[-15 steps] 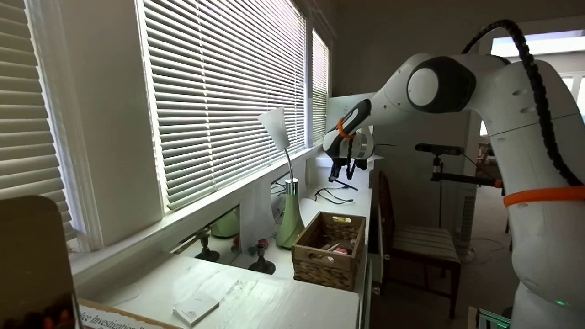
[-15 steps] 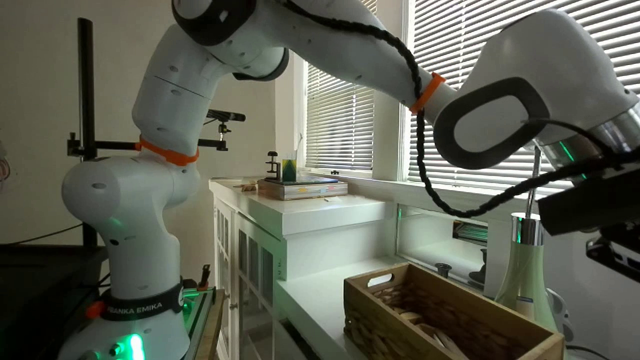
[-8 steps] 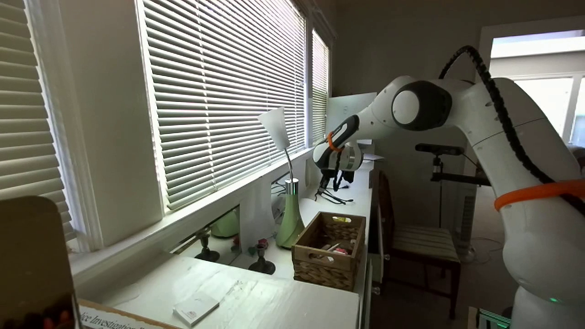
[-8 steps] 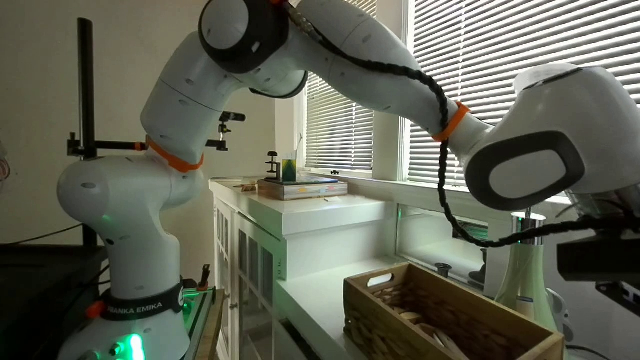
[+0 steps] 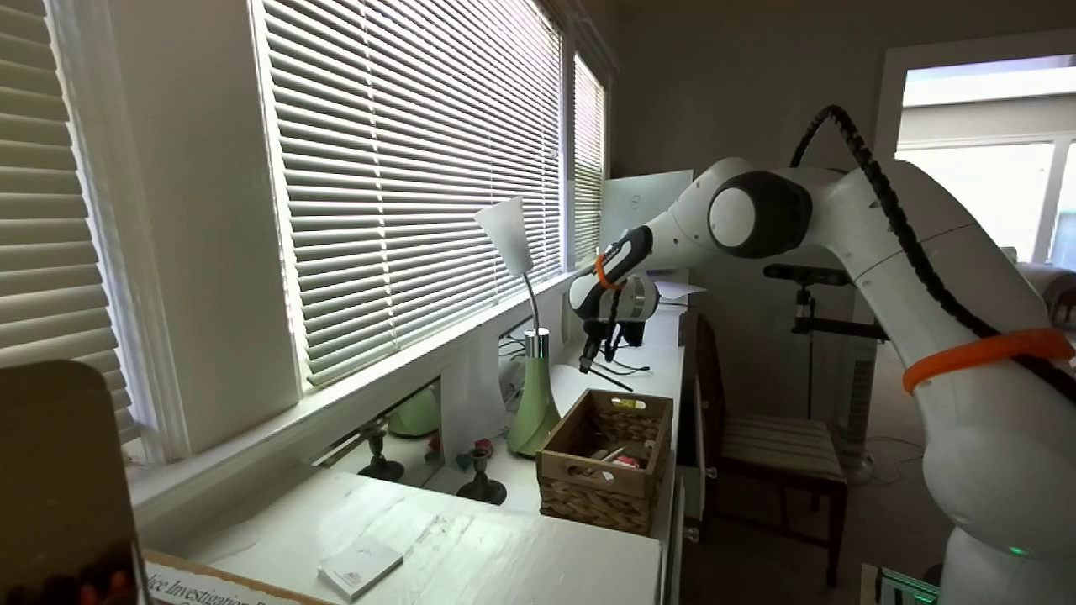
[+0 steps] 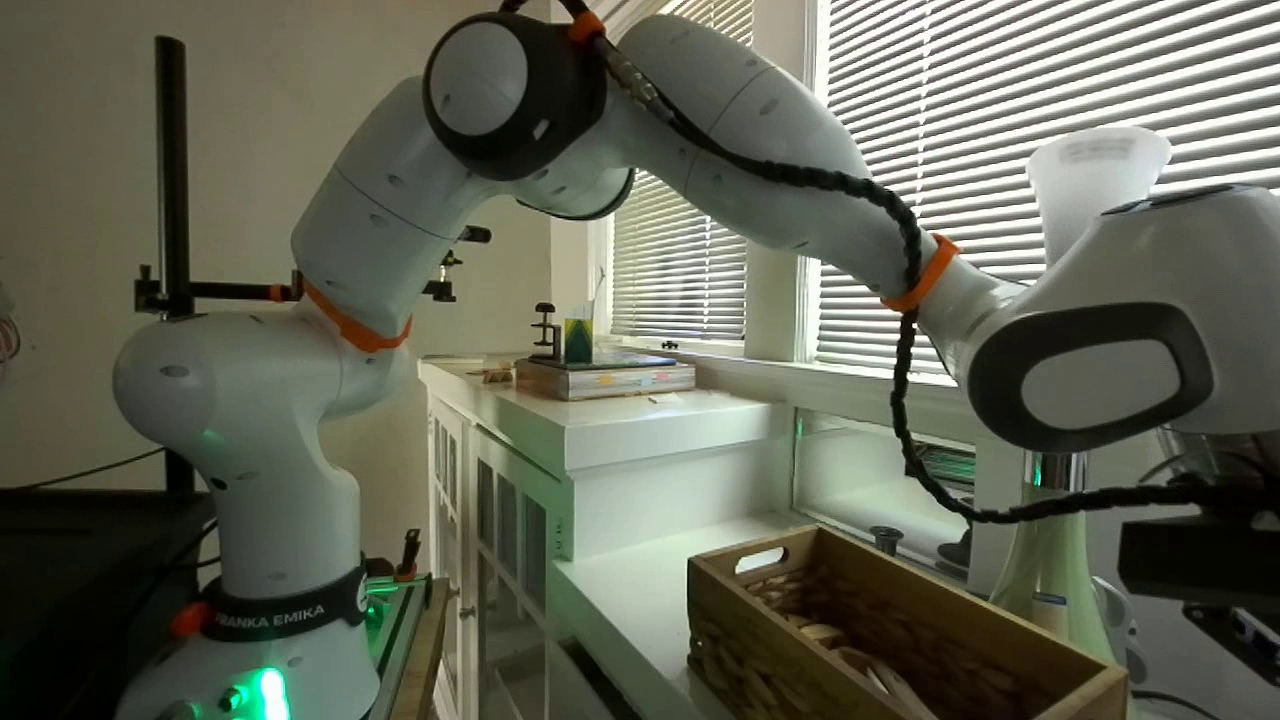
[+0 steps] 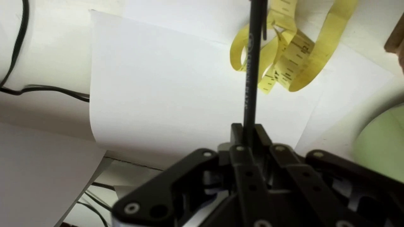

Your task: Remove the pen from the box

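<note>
My gripper (image 7: 250, 134) is shut on the pen (image 7: 252, 75), a thin dark stick with pale lettering that points away from the fingertips in the wrist view. In an exterior view the gripper (image 5: 587, 363) and the pen (image 5: 614, 381) are above the counter, just behind the far end of the box (image 5: 598, 506). The pen is outside the box and tilted. The brown wooden box with woven walls also shows in an exterior view (image 6: 722, 612), where the gripper (image 6: 1240, 630) is partly cut off at the right edge and the pen is out of sight.
A green lamp (image 5: 535, 403) stands beside the box. The box holds several small items (image 5: 624, 460). White paper (image 7: 157, 78), a yellow measuring tape (image 7: 296, 63) and black cables (image 7: 47, 88) lie below the gripper. A candle holder (image 5: 482, 486) stands nearby.
The arm has come down, and the gripper with the pen is lower and closer to the counter and the lamp. The box has not moved.
</note>
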Controlling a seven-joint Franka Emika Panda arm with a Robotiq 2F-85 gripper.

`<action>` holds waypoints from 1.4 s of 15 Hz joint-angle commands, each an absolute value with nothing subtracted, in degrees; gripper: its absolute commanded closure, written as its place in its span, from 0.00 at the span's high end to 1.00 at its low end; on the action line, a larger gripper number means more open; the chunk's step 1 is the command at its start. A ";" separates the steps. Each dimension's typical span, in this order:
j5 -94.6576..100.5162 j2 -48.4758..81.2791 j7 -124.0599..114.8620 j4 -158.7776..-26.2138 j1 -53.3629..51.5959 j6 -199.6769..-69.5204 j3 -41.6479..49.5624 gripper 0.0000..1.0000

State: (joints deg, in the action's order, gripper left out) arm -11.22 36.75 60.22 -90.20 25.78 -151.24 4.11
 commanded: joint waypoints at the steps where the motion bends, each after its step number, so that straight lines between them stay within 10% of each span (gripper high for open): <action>1: -7.28 38.97 56.24 -87.26 25.12 -150.61 5.12 0.03; 2: -6.35 38.52 55.64 -87.40 24.93 -150.74 5.33 0.35; 11: 7.46 23.38 43.29 -94.18 19.21 -130.33 11.15 0.96; 21: 5.81 9.48 22.40 -93.32 15.07 -99.59 10.32 1.00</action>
State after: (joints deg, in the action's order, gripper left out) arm 5.75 12.77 29.27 -91.54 16.48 -104.96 10.24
